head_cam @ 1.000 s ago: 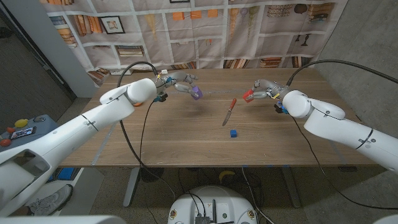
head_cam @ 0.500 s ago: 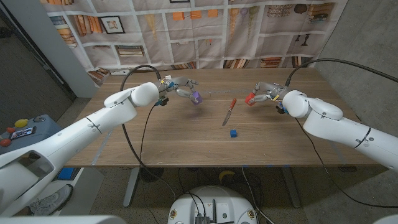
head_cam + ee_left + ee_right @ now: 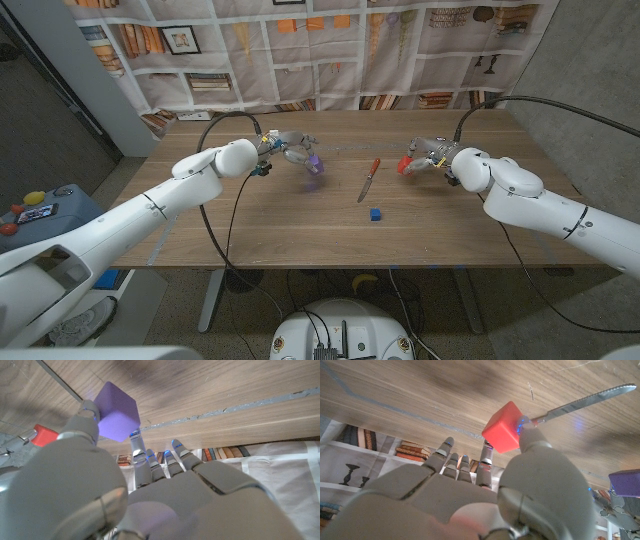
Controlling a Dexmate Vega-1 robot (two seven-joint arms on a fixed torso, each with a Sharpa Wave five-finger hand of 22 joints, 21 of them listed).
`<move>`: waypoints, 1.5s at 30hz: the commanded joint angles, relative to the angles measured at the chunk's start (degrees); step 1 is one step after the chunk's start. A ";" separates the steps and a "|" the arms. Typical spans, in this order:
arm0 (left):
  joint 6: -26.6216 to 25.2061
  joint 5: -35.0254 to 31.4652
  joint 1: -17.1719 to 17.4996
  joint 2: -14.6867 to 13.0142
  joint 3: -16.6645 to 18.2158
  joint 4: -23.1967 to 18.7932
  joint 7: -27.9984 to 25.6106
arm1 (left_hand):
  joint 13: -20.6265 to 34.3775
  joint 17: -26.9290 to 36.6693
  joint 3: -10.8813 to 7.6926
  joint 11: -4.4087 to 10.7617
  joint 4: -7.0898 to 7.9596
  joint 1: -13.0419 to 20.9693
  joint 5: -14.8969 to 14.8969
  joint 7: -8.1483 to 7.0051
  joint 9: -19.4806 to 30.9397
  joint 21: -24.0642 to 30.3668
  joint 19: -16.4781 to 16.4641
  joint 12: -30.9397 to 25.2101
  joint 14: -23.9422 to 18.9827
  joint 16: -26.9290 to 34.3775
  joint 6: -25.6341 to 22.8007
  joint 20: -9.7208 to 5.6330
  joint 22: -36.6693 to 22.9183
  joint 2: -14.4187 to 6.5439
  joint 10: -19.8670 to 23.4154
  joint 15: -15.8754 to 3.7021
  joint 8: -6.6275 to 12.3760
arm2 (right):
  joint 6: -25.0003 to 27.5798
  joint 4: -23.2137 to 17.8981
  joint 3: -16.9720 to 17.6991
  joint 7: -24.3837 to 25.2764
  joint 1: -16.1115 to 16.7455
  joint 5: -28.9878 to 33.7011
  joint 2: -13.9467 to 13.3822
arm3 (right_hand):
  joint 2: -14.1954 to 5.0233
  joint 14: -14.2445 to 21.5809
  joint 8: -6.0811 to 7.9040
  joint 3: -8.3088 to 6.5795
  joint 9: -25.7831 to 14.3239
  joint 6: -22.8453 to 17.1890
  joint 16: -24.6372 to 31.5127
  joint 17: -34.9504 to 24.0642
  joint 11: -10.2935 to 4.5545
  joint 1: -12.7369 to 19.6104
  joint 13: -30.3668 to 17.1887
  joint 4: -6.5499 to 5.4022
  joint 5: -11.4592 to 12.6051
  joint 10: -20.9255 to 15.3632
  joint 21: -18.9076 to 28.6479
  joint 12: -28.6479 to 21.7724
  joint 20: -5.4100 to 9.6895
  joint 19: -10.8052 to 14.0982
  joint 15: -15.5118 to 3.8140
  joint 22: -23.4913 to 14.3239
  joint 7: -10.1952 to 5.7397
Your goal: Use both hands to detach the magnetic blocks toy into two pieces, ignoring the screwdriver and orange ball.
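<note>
My left hand point(image 3: 289, 147) pinches a purple block point(image 3: 314, 163) between thumb and fingertip, just above the table at the back middle; the left wrist view shows the purple block point(image 3: 117, 410) at the tip of my left hand point(image 3: 130, 495). My right hand point(image 3: 428, 154) holds a red block point(image 3: 404, 163) low over the table to the right. In the right wrist view the red block point(image 3: 504, 427) sits between thumb and fingertips of my right hand point(image 3: 470, 500). The two blocks are well apart, with the knife between them.
A red-handled knife point(image 3: 368, 179) lies on the wooden table point(image 3: 270, 225) between my hands, its blade point(image 3: 580, 404) near the red block. A small blue block point(image 3: 375, 214) lies in front of it. Cables run from both wrists.
Both hands have sunk a little toward the table with their blocks. The purple block has moved down, and the red block has moved slightly down and right.
</note>
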State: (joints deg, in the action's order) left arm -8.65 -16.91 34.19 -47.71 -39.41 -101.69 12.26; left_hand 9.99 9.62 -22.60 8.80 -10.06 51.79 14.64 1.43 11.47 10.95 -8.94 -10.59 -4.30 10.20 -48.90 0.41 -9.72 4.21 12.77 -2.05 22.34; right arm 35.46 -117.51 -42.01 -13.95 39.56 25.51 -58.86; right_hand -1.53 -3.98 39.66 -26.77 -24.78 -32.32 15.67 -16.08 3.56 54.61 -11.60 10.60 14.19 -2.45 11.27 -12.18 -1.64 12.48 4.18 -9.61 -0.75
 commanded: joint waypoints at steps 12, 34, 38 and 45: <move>-1.13 -3.00 0.83 0.79 -1.17 1.02 0.18 | 0.22 0.08 -0.08 0.33 0.20 5.85 0.47 -4.92 2.78 0.12 -0.18 -0.30 0.11 0.02 -4.40 -0.50 -0.24 -6.13 -0.03 -0.78 0.03 | 0.43 2.88 -3.09 -6.95 -0.21 14.11 3.39 | -2.34 0.35 0.90 0.45 0.00 -3.93 0.33 -0.34 -0.07 3.57 -0.23 -0.28 0.16 -0.20 0.20 -0.04 0.27 1.08 -0.29 -0.10 -3.67; -2.99 -5.84 -0.23 1.29 -3.14 1.56 2.82 | 0.24 0.12 0.33 -0.21 0.45 5.53 0.71 -5.09 2.57 -0.04 0.45 0.00 1.61 -0.30 -2.96 -0.25 -0.27 -6.31 -1.27 -0.06 -0.80 | 0.51 6.00 -3.79 -8.43 0.74 20.81 6.89 | -1.88 0.50 1.09 1.10 0.32 -3.51 0.37 -0.52 -0.14 3.95 -0.29 -0.53 -0.11 -0.28 0.20 0.03 0.28 1.55 -0.17 -0.14 -3.69; -4.00 -7.72 -0.66 1.30 -3.99 1.20 3.39 | 0.25 0.13 0.44 -0.29 0.48 5.41 0.77 -5.23 2.54 -0.17 0.96 0.11 2.19 -0.34 -2.45 -0.56 -0.28 -6.34 -1.89 0.20 -1.04 | 0.34 6.59 -3.89 -8.26 0.95 21.58 7.32 | -1.87 0.59 1.11 1.21 0.38 -3.39 0.41 -0.57 -0.09 4.02 -0.31 -0.58 -0.15 -0.35 0.20 0.02 0.35 1.64 -0.24 -0.15 -3.63; -5.35 -9.94 -0.78 1.45 -4.70 0.77 3.48 | 0.25 0.13 0.54 -0.35 0.54 5.27 0.85 -5.07 2.52 -0.31 1.62 0.01 2.50 -0.29 -2.66 -0.38 -0.28 -6.41 -2.00 0.30 -1.00 | 0.27 7.09 -3.53 -7.74 1.51 22.01 7.91 | -1.85 0.77 1.16 1.38 0.49 -3.21 0.48 -0.65 -0.13 4.14 -0.32 -0.64 -0.22 -0.31 0.39 0.07 0.47 2.32 -0.30 -0.16 -3.60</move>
State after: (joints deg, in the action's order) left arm -12.09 -23.74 33.94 -46.47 -42.73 -100.29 14.96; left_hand 9.99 9.62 -21.97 8.39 -9.90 52.72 15.14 0.29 11.48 10.95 -7.68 -10.59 -1.94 9.93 -47.76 0.20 -9.72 2.91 10.91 -1.75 20.80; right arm 36.00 -111.45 -45.71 -22.17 40.37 45.86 -52.04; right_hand -0.55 -3.58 40.49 -25.51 -24.04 -32.32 15.92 -16.65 3.57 55.60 -11.60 9.96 14.09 -2.45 11.26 -12.18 -1.03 14.34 3.78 -9.61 -0.74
